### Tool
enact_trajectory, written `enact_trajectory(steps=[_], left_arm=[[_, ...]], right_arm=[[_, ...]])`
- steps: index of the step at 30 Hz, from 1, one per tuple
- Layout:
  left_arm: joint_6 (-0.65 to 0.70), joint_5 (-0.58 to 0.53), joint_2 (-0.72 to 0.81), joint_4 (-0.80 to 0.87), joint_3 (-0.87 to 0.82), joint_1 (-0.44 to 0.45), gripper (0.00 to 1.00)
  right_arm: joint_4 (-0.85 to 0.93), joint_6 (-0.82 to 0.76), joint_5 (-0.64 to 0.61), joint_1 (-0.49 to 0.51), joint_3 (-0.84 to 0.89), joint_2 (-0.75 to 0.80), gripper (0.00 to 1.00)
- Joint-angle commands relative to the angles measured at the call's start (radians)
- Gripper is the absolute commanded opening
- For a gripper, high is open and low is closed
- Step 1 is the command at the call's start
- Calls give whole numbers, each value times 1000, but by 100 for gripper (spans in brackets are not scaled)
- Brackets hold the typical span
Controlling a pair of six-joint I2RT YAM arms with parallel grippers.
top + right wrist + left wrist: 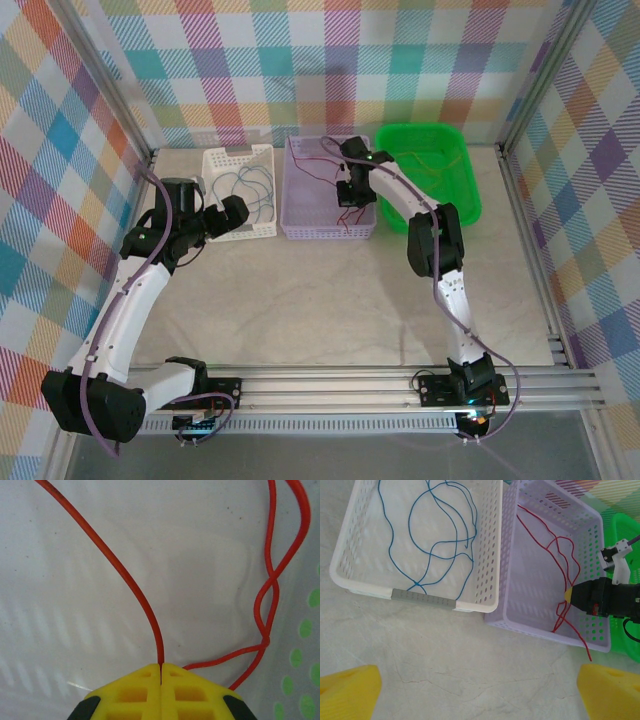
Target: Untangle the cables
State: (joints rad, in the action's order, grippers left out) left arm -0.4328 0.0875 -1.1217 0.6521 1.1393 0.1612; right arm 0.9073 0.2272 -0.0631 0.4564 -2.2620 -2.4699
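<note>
The cables lie sorted in three baskets. A blue cable (pixel 440 545) (pixel 250 185) loops inside the white basket (pixel 350 535) (pixel 238 152). A red cable (pixel 125 580) (pixel 560 555) (pixel 312 160) lies in the purple basket (pixel 545 630) (pixel 330 233), one end trailing over its near wall. My right gripper (pixel 161 667) (pixel 568 594) (pixel 350 197) is low inside the purple basket, shut on the red cable. My left gripper (pixel 480 695) (pixel 236 216) hovers wide open over bare table in front of the white and purple baskets, its yellow fingertips (pixel 347 690) holding nothing.
A green basket (pixel 470 190) (pixel 620 530) stands right of the purple one, touching it. The three baskets line the back of the table. Checked walls enclose the back and sides. Open tabletop (pixel 320 300) lies between the baskets and the arm bases.
</note>
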Motion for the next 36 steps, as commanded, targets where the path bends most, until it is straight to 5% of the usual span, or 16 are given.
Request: enact_trajectory(steps=[1, 4, 11, 21, 25, 29, 36], left_arm=[[13, 4, 13, -8, -13, -8, 100], [12, 8, 11, -9, -12, -7, 100], [13, 4, 8, -8, -13, -8, 100], [21, -20, 2, 1, -17, -7, 100], [22, -38, -2, -2, -27, -8, 100], [23, -60, -10, 0, -36, -5, 100], [20, -138, -14, -44, -93, 21, 100]], right_arm=[[68, -4, -21, 10, -30, -29, 0], [101, -13, -3, 11, -76, -38, 0], [82, -31, 11, 27, -108, 42, 42], [91, -67, -32, 38, -151, 217, 63], [-78, -98, -19, 38, 99, 451, 74], [-294, -131, -57, 29, 437, 718, 99], [-453, -134, -91, -45, 885, 1066, 100]])
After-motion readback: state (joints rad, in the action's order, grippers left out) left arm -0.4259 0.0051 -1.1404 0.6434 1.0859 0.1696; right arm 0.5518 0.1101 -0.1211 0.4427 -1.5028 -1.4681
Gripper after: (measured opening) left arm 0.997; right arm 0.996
